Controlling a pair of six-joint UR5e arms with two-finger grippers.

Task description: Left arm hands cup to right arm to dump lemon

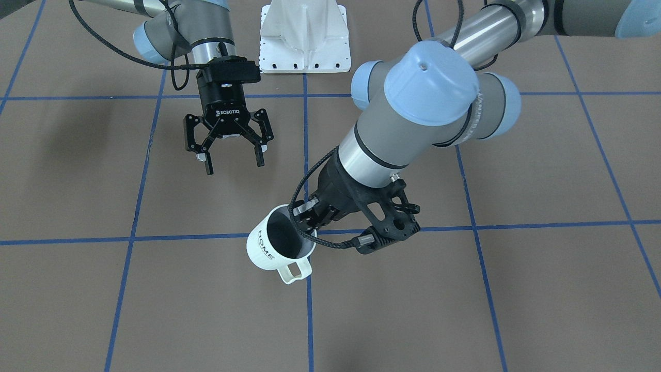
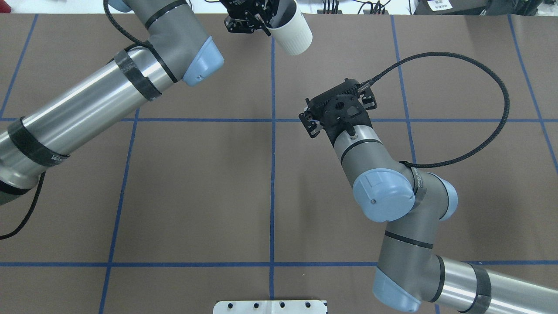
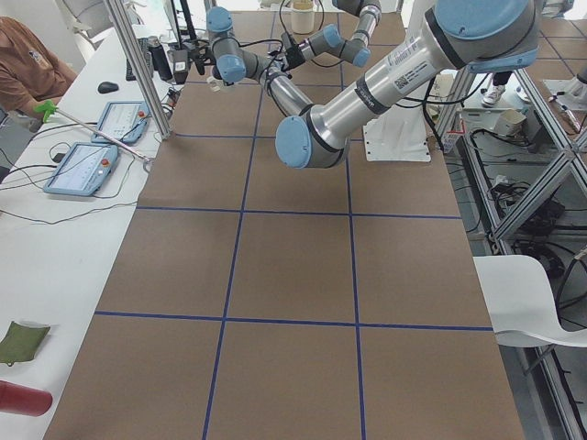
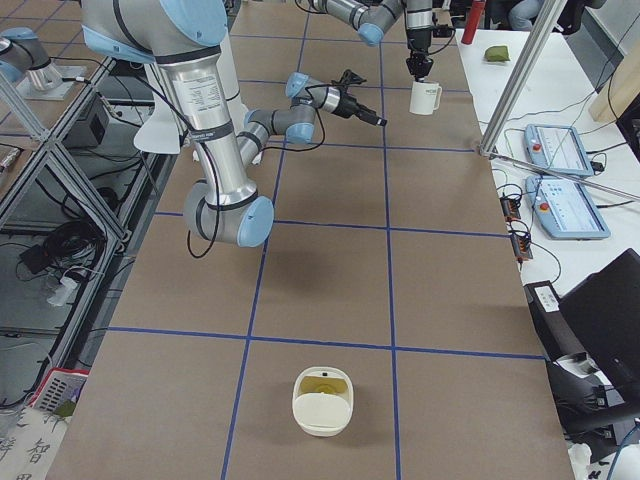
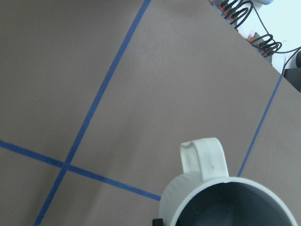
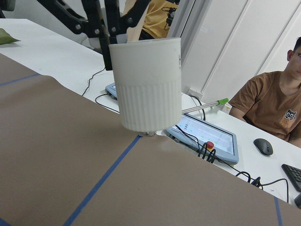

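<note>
Now the left gripper (image 1: 304, 221) is pinching the white cup (image 1: 263, 253) by its rim above the table (image 1: 516, 289), at its far side, apparently offering it to the right gripper (image 1: 234, 164), which is hovering wide open nearby.

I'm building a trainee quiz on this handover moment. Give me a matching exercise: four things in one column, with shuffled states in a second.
1. cup
2. left pincer
3. right pincer
4. white dish

A. open, empty
B. standing alone, untouched
C. hanging by its rim
D. shut on the cup's rim

Pairs: 1-C, 2-D, 3-A, 4-B
</note>
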